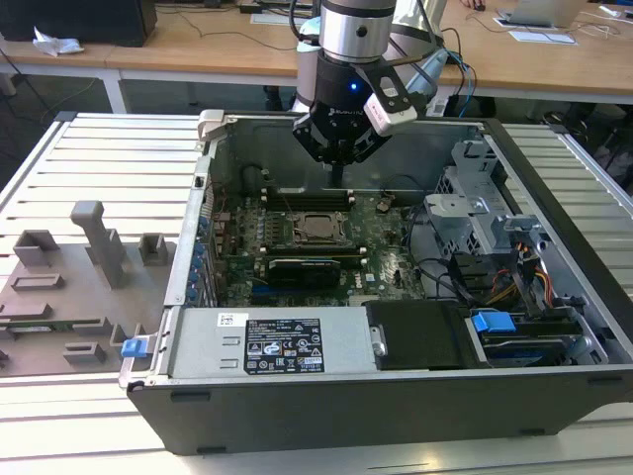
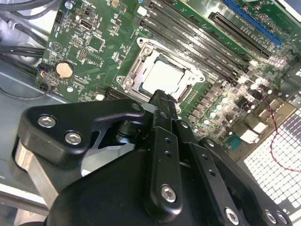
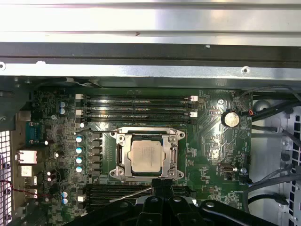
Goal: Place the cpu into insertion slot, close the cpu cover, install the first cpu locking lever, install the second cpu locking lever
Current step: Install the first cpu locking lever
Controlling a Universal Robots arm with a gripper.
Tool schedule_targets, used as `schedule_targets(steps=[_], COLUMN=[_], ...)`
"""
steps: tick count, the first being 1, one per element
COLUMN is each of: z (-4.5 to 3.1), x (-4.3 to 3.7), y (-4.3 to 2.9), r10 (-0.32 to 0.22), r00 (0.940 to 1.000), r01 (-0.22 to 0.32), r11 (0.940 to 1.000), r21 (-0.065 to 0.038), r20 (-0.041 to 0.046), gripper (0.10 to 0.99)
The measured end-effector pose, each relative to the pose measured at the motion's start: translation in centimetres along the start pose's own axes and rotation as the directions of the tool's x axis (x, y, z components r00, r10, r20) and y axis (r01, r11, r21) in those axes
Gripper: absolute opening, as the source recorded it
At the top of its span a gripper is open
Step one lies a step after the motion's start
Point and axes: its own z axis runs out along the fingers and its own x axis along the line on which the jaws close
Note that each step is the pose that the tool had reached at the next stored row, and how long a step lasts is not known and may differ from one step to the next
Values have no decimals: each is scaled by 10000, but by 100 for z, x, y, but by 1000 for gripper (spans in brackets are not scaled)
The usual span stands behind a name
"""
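Note:
The cpu [image 3: 146,157], a square chip with a silver-grey top, lies flat in the insertion slot [image 3: 123,175] on the green motherboard. The cpu cover [image 3: 146,136], a silver frame, lies down around it. A thin metal lever [image 3: 134,193] slants out beside the socket, close to my fingertips. My gripper [image 3: 162,184] is shut with nothing in it, just off the socket's edge. From the second wrist view, the gripper [image 2: 162,95] tip overlaps the rim of the cpu [image 2: 162,75]. In the exterior view the gripper [image 1: 339,178] hangs above the board, just behind the cpu [image 1: 318,227].
Long black memory slots [image 3: 136,106] run on both sides of the socket. A black graphics card [image 1: 307,267], the power supply [image 1: 267,341] and a drive cage [image 1: 475,213] fill the case. The case wall [image 3: 150,47] is close. A grey fixture tray [image 1: 69,287] lies at the exterior view's left.

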Motion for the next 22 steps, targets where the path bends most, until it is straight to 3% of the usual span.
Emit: schedule_targets(steps=[22], z=[0], x=[0], y=[0], r10=[-1275], r00=[9918], r01=[1274], r11=[9918], r21=[11], r20=[52], gripper=[106])
